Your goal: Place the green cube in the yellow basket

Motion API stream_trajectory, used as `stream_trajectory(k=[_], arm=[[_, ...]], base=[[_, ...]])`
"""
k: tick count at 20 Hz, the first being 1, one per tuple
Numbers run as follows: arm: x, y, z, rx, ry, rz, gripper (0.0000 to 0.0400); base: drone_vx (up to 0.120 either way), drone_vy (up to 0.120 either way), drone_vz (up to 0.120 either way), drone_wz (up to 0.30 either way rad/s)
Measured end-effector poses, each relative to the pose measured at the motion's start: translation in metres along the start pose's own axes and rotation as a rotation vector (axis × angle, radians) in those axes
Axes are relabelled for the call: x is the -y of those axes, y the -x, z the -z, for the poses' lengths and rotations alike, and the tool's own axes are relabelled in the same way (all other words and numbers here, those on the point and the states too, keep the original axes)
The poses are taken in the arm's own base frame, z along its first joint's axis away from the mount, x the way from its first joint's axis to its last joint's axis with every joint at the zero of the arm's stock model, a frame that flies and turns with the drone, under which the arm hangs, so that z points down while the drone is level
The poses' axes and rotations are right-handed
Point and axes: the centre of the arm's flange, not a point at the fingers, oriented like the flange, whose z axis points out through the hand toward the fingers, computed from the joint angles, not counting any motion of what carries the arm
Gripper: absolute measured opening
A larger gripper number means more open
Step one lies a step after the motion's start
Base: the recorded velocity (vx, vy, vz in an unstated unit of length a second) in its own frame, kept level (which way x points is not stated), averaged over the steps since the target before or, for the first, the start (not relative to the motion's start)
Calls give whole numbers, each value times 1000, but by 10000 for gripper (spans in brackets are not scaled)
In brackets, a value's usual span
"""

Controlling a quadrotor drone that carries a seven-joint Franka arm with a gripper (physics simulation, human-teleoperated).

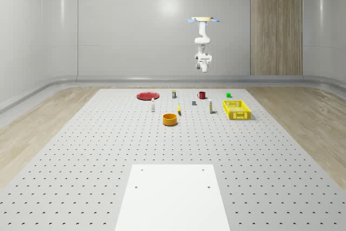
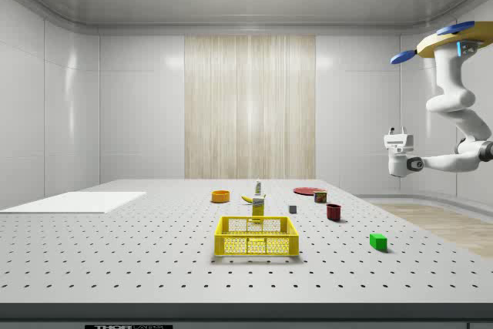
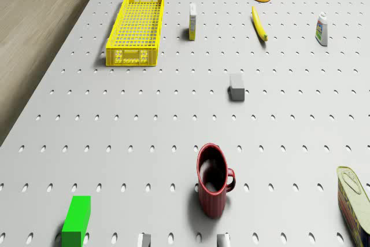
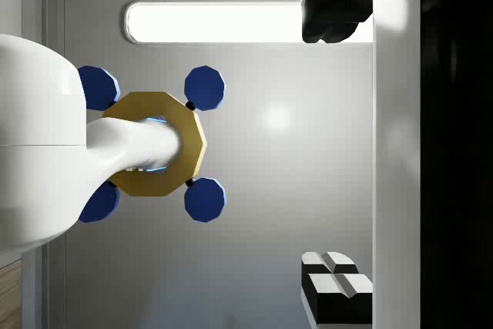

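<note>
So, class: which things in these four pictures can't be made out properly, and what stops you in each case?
- Tin, drone view: cut off by the picture's edge, label unreadable.
- Green cube, whole-scene view: too small for detail; in the drone view the edge clips it.
- Small upright bottles, whole-scene view: too small to identify.
- Gripper, side view: too small to judge its opening.

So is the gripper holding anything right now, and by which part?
Nothing is held: the gripper hangs high above the table, and the green cube lies on the table.
</note>
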Motion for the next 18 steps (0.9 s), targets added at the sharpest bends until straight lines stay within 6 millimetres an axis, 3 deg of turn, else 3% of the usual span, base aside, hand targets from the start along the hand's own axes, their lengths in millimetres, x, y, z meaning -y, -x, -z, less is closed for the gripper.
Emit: stream_trajectory(k=[2, 10, 18], arm=[[-2, 2, 15, -1, -1, 0, 400], [-1, 1, 66, -6, -6, 0, 400], [0, 0, 88, -10, -10, 0, 400]], base=[[20, 80, 0, 0], [120, 120, 0, 0], [120, 120, 0, 0]])
